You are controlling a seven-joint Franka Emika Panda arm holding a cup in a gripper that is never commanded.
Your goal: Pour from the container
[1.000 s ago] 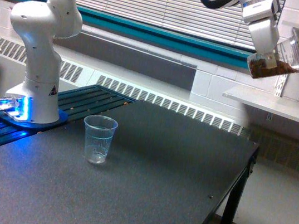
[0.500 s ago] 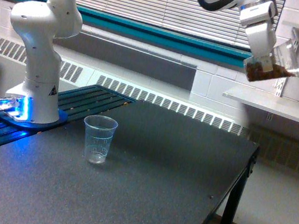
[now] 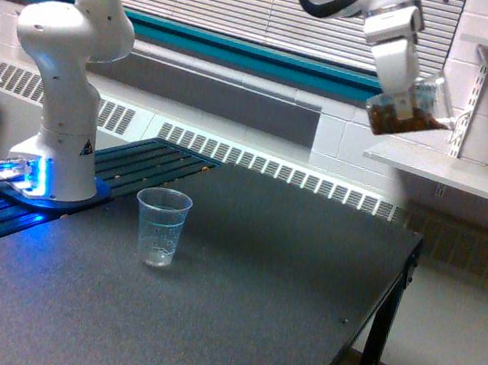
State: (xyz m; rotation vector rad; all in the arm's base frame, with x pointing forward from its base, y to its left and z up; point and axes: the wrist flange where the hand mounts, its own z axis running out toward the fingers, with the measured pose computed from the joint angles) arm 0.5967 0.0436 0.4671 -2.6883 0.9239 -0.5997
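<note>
High at the exterior view's upper right, my gripper [image 3: 402, 94] is shut on the container [image 3: 413, 108], a small clear tumbler tilted onto its side with brown nut-like pieces settled along its lower wall. It hangs well above the dark table [image 3: 235, 301], over the far right part. A clear tapered plastic cup with printed marks [image 3: 161, 226] stands upright and empty on the table, far down and toward the exterior view's left of the container.
The arm's white base [image 3: 59, 118] stands at the exterior view's left on a blue-lit plate. A white wall shelf [image 3: 466, 174] sits just to the right of the held container. The table's right edge [image 3: 398, 288] drops off to the floor.
The arm has carried the tilted container toward the exterior view's left and slightly lower, away from the shelf. The plastic cup has not moved.
</note>
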